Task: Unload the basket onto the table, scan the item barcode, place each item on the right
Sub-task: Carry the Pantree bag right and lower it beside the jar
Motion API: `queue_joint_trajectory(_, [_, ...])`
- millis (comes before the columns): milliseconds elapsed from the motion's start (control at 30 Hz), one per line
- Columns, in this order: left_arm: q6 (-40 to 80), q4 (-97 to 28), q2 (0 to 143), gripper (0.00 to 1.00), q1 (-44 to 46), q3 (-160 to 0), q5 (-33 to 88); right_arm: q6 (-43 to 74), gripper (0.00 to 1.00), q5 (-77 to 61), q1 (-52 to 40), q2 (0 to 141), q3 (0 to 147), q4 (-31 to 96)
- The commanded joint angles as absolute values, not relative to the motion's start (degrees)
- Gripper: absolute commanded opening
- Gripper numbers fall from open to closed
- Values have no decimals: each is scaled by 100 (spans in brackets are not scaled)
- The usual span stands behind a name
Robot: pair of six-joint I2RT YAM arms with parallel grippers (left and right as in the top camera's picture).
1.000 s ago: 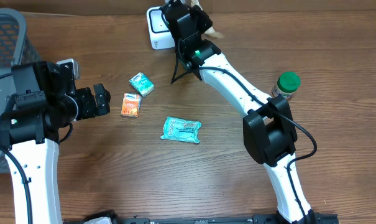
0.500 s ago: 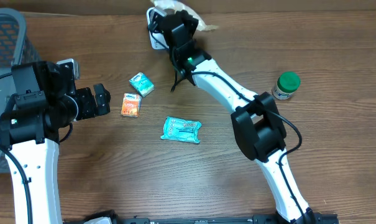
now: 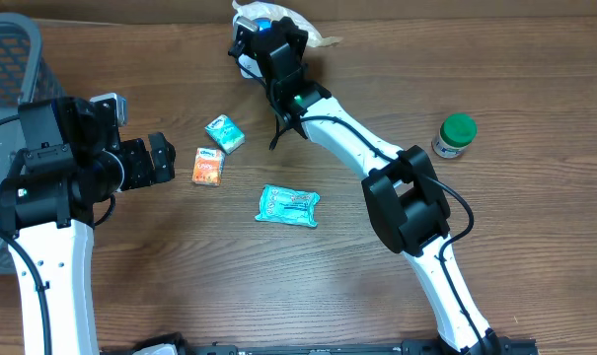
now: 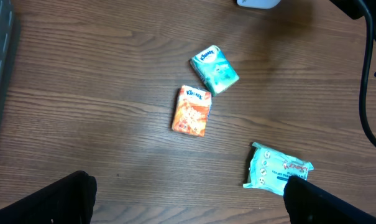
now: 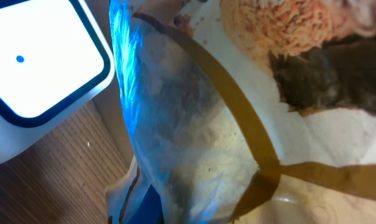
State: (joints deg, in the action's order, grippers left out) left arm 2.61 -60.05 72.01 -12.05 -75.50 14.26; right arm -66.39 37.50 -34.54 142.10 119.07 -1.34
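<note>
The item is a white and brown snack packet (image 3: 303, 22), and my right gripper (image 3: 266, 37) is shut on it at the far edge of the table. The packet hangs right over the white scanner (image 3: 245, 61). In the right wrist view the packet (image 5: 237, 106) fills most of the frame, with blue light along its left side. The scanner (image 5: 32, 68), white with a dark ring, lies at the upper left there. The packet hides the right fingers. My left gripper (image 3: 162, 158) stands open over bare wood (image 4: 191, 205), holding nothing.
A teal tissue pack (image 3: 224, 133), an orange pack (image 3: 208, 166) and a teal wipes pack (image 3: 288, 206) lie mid-table. A green-lidded jar (image 3: 456, 136) stands at the right. A grey basket (image 3: 7, 54) fills the far left corner.
My right arm has swung left with the packet, which now covers the scanner. A blue glow now shows at the gripper. The left arm has not moved.
</note>
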Motion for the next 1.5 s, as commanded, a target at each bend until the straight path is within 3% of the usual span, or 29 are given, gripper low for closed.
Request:
queue_joint_trajectory(0, [213, -5999, 7201, 99, -1232, -7625, 1396, -6652, 4, 3760, -3503, 14193, 11963, -183])
queue_joint_trajectory(333, [213, -5999, 7201, 99, -1232, -7625, 1396, -6125, 4, 3760, -3531, 14014, 11963, -51])
queue_joint_trajectory(600, [213, -5999, 7201, 100, -1232, -7625, 1396, -4786, 4, 3691, -3531, 13174, 11966, 637])
queue_joint_trajectory(800, [213, -5999, 7201, 100, -1232, -7625, 1396, -3358, 4, 2727, -3524, 12064, 11966, 2421])
queue_joint_trajectory(1067, [213, -5999, 7201, 100, -1232, -7625, 1396, -80, 4, 1015, -3013, 10464, 11966, 5041])
queue_joint_trajectory(1333, [213, -5999, 7201, 100, -1232, -7625, 1396, 1070, 4, -823, -1566, 9933, 11952, 7210])
queue_joint_trajectory(1467, [213, -5999, 7201, 100, -1232, -7625, 1396, 1100, 4, -1273, -923, 10086, 11675, 7651])
